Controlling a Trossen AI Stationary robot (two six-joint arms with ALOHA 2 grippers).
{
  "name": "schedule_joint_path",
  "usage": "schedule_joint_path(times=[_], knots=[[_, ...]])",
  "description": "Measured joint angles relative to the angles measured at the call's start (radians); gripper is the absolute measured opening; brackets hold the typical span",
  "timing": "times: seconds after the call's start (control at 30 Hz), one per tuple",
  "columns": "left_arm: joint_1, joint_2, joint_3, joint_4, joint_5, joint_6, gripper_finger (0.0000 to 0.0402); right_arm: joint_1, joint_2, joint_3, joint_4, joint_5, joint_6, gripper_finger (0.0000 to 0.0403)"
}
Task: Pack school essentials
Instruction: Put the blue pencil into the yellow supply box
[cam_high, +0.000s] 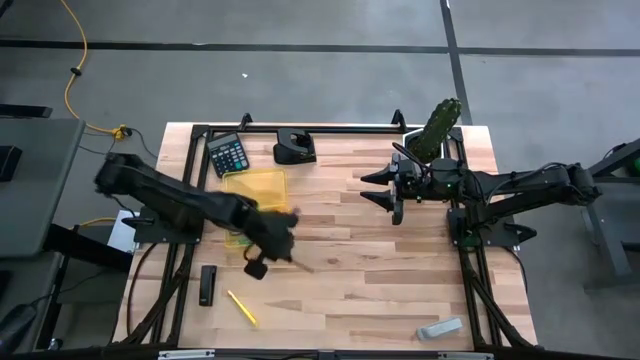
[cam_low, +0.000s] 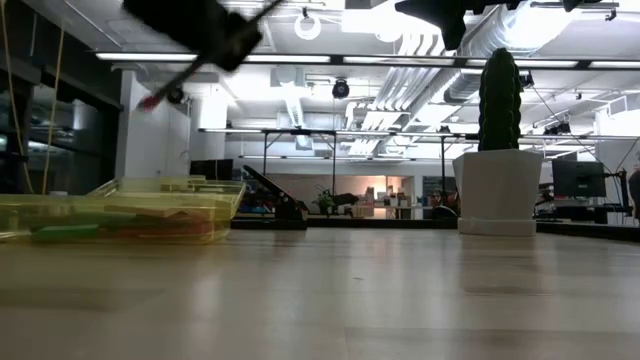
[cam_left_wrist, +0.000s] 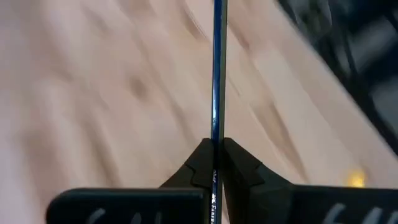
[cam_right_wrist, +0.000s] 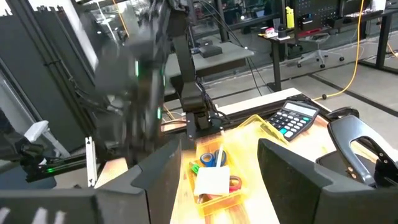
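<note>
My left gripper (cam_high: 278, 238) hangs above the table just near of the yellow see-through tray (cam_high: 255, 188) and is shut on a thin dark blue pencil (cam_left_wrist: 217, 74) with a red end (cam_low: 150, 102). The tray (cam_right_wrist: 217, 180) holds blue-handled scissors (cam_right_wrist: 211, 158), a pale square note pad (cam_right_wrist: 212, 180), red-handled scissors (cam_right_wrist: 234, 184) and a green pen (cam_right_wrist: 195, 167). A yellow pen (cam_high: 241, 308) lies flat on the wood near the front edge. My right gripper (cam_right_wrist: 214, 180) waits open above the table beside the cactus (cam_high: 438, 128). My left gripper pinches the pencil's shaft (cam_left_wrist: 216, 146) between its two fingertips (cam_left_wrist: 239, 165). The pencil runs lengthwise between the fingers and sticks out well past their tips. It is lifted clear of the table and slants, red end lowest, in the low view.
A calculator (cam_high: 228, 155) and a black desk tool (cam_high: 295, 148) stand at the far edge beside the tray. A black bar (cam_high: 208, 285) lies near the yellow pen and a pale grey object (cam_high: 440, 328) near the front right. Bare wood (cam_high: 350, 260) spans the middle.
</note>
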Motion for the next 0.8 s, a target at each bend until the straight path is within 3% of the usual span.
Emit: schedule_joint_path(times=[0.17,0.37,0.6,0.8], knots=[[0.033,-0.191,-0.049,0.258,-0.161,-0.165,0.0001,0.0,0.0,0.0,-0.004,0.0,0.0,0.0206],[0.061,-0.368,-0.254,0.614,-0.307,-0.327,0.0,0.0,0.0,0.0,0.0,0.002,0.0,0.0206],[0.065,-0.511,-0.451,0.876,-0.406,-0.439,0.0,0.0,0.0,0.0,0.019,0.001,-0.001,0.0206],[0.066,-0.554,-0.483,0.957,-0.484,-0.422,0.0,0.0,0.0,0.0,0.054,-0.043,-0.04,0.0206]])
